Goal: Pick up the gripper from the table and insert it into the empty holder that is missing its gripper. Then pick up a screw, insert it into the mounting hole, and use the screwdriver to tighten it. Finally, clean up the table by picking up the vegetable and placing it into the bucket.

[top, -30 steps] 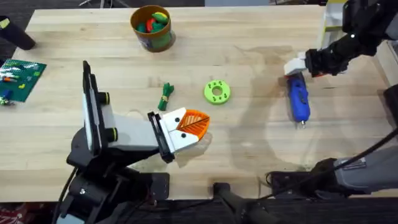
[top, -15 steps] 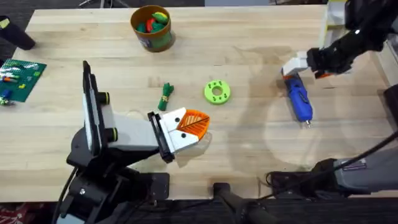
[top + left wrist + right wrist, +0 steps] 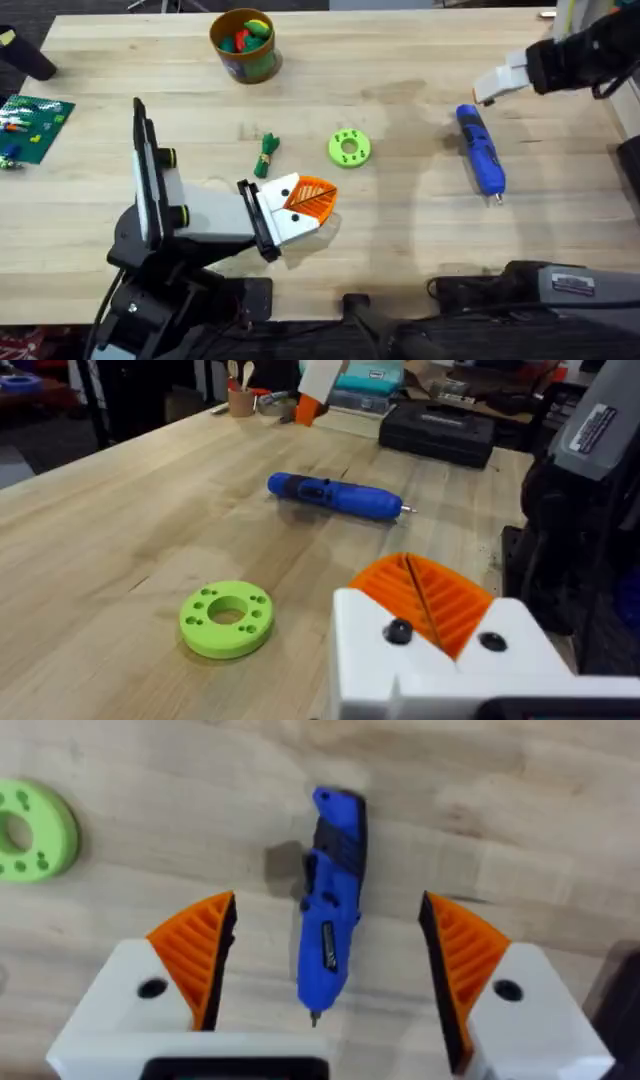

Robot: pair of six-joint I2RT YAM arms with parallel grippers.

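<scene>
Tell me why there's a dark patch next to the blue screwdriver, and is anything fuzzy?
In the right wrist view the screwdriver throws a small shadow on the table, so light falls from above; in the left wrist view the shelves behind look soft, and the left gripper is fuzzy up close; in the overhead view the right gripper looks slightly smeared.

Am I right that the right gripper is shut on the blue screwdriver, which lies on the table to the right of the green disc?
Not quite: the right gripper is open, with the screwdriver lying free on the table between its fingers, as the right wrist view shows. It does lie right of the green disc.
</scene>
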